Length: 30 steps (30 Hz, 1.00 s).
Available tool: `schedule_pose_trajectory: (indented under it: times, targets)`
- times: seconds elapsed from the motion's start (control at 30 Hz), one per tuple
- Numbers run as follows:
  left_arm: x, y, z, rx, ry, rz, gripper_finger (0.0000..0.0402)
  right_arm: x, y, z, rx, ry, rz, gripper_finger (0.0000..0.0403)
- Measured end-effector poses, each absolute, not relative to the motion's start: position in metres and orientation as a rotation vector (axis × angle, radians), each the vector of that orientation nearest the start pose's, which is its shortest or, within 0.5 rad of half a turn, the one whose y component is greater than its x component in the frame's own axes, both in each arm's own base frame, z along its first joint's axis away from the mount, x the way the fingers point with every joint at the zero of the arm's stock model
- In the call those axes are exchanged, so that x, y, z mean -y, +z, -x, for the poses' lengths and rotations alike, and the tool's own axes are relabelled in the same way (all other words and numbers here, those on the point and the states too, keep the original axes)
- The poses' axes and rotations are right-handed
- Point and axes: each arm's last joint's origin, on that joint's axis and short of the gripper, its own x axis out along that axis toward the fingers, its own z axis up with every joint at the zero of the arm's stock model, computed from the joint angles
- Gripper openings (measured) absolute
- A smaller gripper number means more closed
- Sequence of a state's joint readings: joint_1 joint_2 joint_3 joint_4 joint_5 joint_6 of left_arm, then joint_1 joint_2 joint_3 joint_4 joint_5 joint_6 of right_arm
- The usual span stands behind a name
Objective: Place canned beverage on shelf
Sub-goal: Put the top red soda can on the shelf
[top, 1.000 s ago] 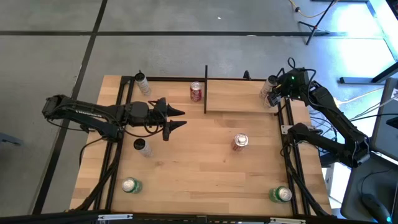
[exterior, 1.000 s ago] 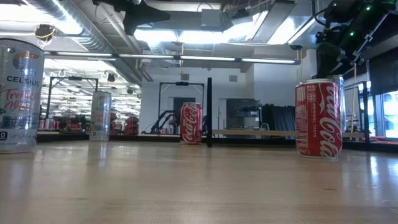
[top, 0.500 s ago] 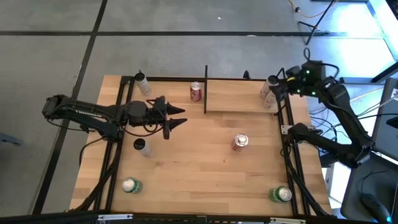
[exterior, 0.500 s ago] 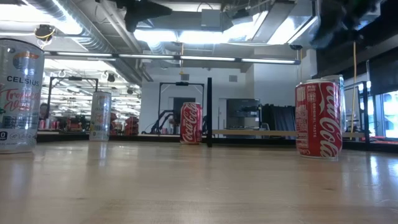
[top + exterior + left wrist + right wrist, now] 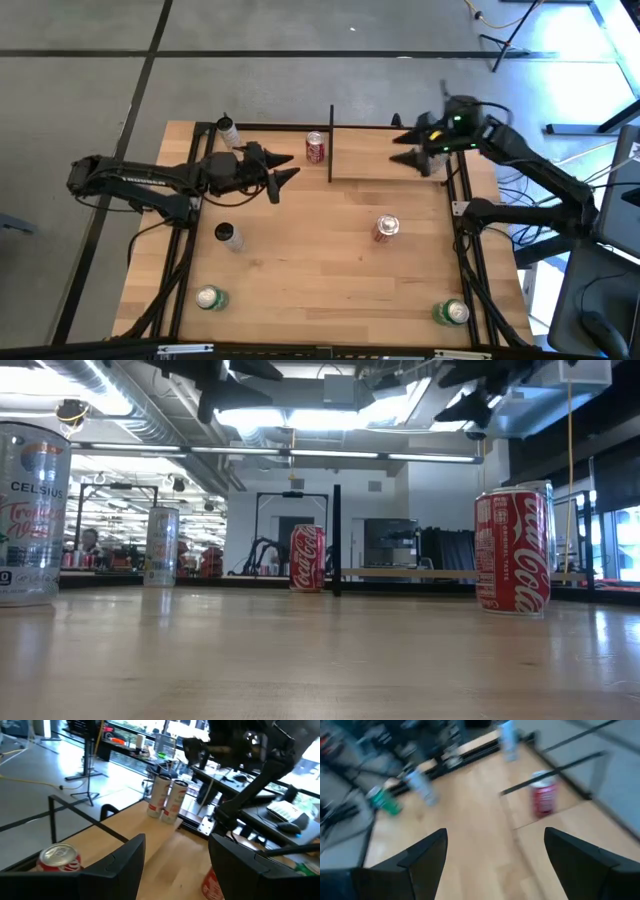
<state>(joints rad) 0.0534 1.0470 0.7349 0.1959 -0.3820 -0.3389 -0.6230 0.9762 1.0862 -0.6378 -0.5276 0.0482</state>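
Note:
The shelf (image 5: 370, 160), a light board in a black rod frame, sits at the table's far edge. A red can (image 5: 316, 148) stands just left of its upright post and also shows in the left wrist view (image 5: 59, 857). A second red can (image 5: 386, 228) stands upright mid-table. Two slim pale cans (image 5: 167, 800) stand at the shelf's right end. My left gripper (image 5: 288, 166) is open and empty, left of the far red can and pointing at it. My right gripper (image 5: 398, 147) is open and empty above the shelf's right part, pointing toward the table's left.
Slim silver cans stand at the far left (image 5: 228, 130) and at mid left (image 5: 229, 236). Green cans stand near the front left (image 5: 210, 297) and front right (image 5: 453, 312) corners. Black rails run along both table sides. A person shows far behind in the low view (image 5: 90, 542).
My right gripper has swung from beyond the table's far right corner toward the left, over the shelf's right end, and has turned to point left. My left gripper has gone toward the far edge, nearer the far red can. No can has moved.

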Motion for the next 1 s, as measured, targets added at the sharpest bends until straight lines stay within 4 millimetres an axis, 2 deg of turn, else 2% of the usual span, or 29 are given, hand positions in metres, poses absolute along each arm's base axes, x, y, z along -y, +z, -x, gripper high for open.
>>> schedule_pose_trajectory:
  times: [0.13,0.23,0.33,0.43,0.53,0.63,0.77,0.93,1.0]
  targets:
    - [-0.026,0.302,-0.233,-0.045,0.436,0.331,0.0211,0.086,0.350,-0.182,-0.532,0.033,-0.334,0.0319]
    - [-0.031,0.302,-0.232,-0.046,0.401,0.405,0.0218,0.070,0.338,-0.192,-0.648,0.105,-0.368,0.0319]
    - [-0.038,0.297,-0.231,-0.099,0.375,0.426,0.0238,0.048,0.333,-0.195,-0.745,0.123,-0.448,0.0319]
    - [-0.043,0.293,-0.230,-0.149,0.364,0.431,0.0261,0.027,0.330,-0.197,-0.814,0.113,-0.413,0.0319]
    - [-0.046,0.291,-0.229,-0.174,0.365,0.377,0.0277,0.017,0.328,-0.198,-0.847,0.082,-0.356,0.0319]
    - [-0.045,0.290,-0.229,-0.205,0.348,0.280,0.0280,0.014,0.327,-0.203,-0.828,-0.005,-0.288,0.0319]
    - [-0.052,0.293,-0.228,-0.184,0.385,0.199,0.0281,0.020,0.331,-0.219,-0.709,-0.127,-0.248,0.0319]
    - [-0.083,0.295,-0.233,-0.213,0.493,0.174,0.0281,0.031,0.328,-0.233,-0.669,-0.178,-0.214,0.0319]
    - [-0.099,0.292,-0.243,-0.263,0.475,0.196,0.0281,0.037,0.323,-0.236,-0.700,-0.196,-0.207,0.0319]
